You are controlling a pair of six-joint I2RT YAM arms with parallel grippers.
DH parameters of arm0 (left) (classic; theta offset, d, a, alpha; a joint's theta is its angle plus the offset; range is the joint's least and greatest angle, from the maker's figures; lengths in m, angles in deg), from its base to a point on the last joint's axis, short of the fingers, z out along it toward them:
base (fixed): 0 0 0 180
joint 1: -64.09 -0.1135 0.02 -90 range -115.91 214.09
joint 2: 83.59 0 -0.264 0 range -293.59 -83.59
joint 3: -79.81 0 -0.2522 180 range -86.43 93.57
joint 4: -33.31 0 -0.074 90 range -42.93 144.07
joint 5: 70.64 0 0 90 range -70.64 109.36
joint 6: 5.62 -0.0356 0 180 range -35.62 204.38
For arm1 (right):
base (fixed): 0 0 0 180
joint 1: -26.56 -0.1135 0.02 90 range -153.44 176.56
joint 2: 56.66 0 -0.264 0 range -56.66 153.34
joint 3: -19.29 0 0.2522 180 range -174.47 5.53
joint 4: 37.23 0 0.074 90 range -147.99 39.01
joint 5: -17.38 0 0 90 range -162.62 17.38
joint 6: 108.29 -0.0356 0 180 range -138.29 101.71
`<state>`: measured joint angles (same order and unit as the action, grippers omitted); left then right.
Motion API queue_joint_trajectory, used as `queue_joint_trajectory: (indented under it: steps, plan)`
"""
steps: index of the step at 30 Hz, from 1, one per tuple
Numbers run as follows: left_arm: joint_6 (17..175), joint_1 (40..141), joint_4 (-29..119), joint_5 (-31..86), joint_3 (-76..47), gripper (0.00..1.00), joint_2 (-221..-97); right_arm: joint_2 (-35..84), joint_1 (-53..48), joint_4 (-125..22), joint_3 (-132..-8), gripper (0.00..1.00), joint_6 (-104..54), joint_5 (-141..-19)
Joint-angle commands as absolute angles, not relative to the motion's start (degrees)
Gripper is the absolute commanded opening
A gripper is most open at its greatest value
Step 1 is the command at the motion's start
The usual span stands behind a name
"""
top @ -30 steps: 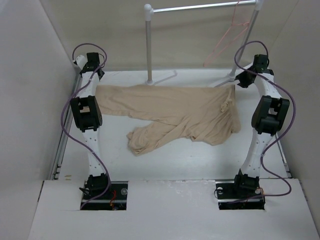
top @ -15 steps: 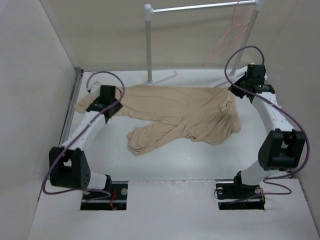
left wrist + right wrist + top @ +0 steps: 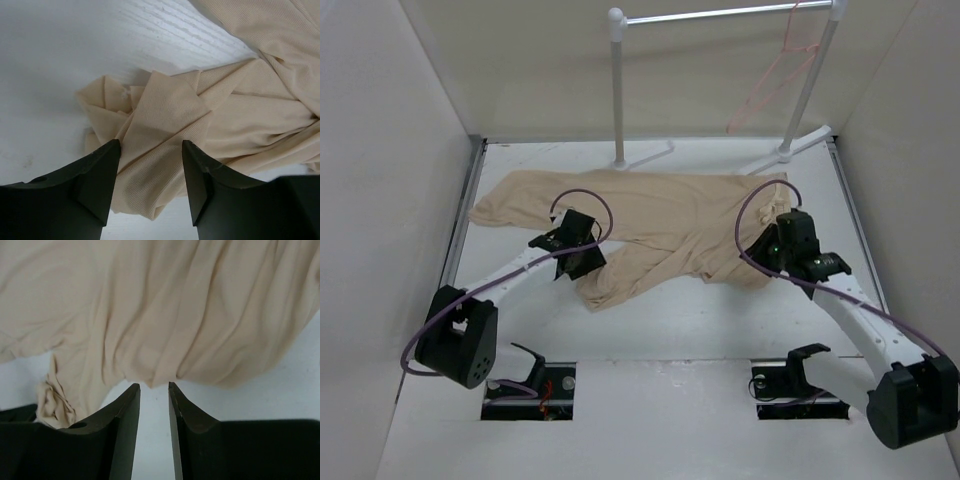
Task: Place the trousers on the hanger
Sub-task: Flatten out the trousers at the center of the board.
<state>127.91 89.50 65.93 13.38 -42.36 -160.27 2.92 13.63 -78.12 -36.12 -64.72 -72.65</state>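
– Beige thin-fabric trousers (image 3: pixel 660 215): where are they now?
– Spread on the white desk (image 3: pixel 720 320) in front of the white tubular rack (image 3: pixel 720 14), apparently not shifted. One leg runs out to the left and the other ends in a crumpled heap on the side away from the rack. The thin pink wire hanger (image 3: pixel 765 90) hangs at the rack's right end, untouched.
– What changed?
– Both arms have dropped back from the rack side within the last second. They now sit low at the garment's edge farthest from the rack. I read this as lining up a pickup; nothing is lifted yet.
– Jaws?
– Left gripper (image 3: pixel 150 170): jaws moderately wide, straddling the crumpled leg end and holding nothing. I cannot tell whether they touch it.
– Right gripper (image 3: pixel 154 405): jaws a narrow slit apart, pointed at the gathered hem, with bare desk between them. They hold nothing.
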Motion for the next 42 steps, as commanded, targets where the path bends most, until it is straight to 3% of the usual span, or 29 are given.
queue_joint_trajectory:
  steps: [1,4,7,12,17,25,29,34,42]
  plan:
    - [128.24,90.32,62.37,14.53,-41.7,0.37,-161.37,-0.31,10.71,-77.36,-32.8,0.36,-66.89,-71.04]
    - [128.94,90.33,64.81,11.64,-42.92,0.12,-160.15,0.03,9.56,-77.01,-31.3,0.41,-67.68,-69.02]
    - [131.83,89.36,71.04,5.94,-45.64,0.0,-152.45,1.7,9.73,-76.65,-31.12,0.5,-68.03,-67.87]
    - [140.61,89.27,88.33,-2.24,-44.96,0.0,-132.5,4.77,12.71,-75.77,-31.21,0.56,-68.91,-66.99]
    - [151.07,89.1,105.84,-6.56,-39.16,0.0,-120.7,5.48,12.89,-75.86,-31.3,0.58,-69.62,-66.64]
    - [153.29,84.01,117.99,-12.01,-22.56,0.0,-121.73,3.37,16.23,-77.53,-30.86,0.61,-68.65,-66.55]
    - [150.58,78.04,126.87,-25.15,-13.58,0.0,-124.8,3.9,18.16,-77.71,-30.16,0.62,-68.21,-66.64]
    - [142.66,74.42,114.0,-29.24,-18.12,0.0,-134.81,5.13,20.45,-78.15,-31.12,0.63,-67.24,-66.55]
    - [134.14,57.22,89.2,-12.56,-23.68,0.0,-150.18,6.26,27.65,-79.03,-30.68,0.62,-66.54,-62.6]
